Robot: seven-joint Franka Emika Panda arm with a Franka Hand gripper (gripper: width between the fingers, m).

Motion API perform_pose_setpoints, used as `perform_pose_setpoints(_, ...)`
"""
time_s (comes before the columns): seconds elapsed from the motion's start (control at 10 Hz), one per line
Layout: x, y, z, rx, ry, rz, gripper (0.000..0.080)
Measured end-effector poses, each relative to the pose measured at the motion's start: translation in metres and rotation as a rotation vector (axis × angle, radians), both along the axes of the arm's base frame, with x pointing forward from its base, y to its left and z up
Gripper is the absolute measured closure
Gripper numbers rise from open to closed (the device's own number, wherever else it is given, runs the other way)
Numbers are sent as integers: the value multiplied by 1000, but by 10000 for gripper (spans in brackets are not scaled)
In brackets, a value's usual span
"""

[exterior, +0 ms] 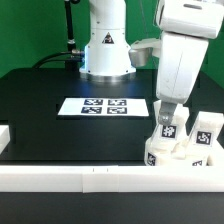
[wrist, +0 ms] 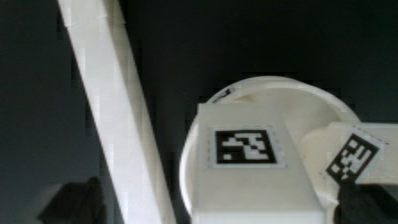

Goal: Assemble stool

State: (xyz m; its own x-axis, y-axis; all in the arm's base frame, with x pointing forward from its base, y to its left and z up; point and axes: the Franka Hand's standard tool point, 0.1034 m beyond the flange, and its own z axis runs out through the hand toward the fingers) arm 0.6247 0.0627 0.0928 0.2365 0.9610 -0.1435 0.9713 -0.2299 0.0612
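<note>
The end effector [exterior: 168,121] is lowered over the near corner of the black desk [exterior: 60,135], at the exterior view's right. Directly beneath it sits the round seat [exterior: 163,151], with a tagged leg [exterior: 170,128] standing upright on top, at the fingertips. The fingers do not clamp that leg. A second leg [exterior: 204,133] stands just beside. The border bar [exterior: 70,178] runs alongside. The marker board [exterior: 105,106] lies well apart.

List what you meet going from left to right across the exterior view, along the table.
marker board → gripper over the round seat → leg at the far right, with the long white border bar running along the front edge.
</note>
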Motion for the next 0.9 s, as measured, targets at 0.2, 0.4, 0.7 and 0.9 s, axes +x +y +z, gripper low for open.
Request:
perform_pose_setpoints(0.2,3,4,2,-8,-1,0,150)
perform_pose_setpoints(0.4,3,1,2,-9,-2,-7,273)
perform_pose_setpoints(0.7,3,-1,1,-9,-3,-17,468)
perform_pose_setpoints(0.9,3,-2,1,-9,-4,-29,468)
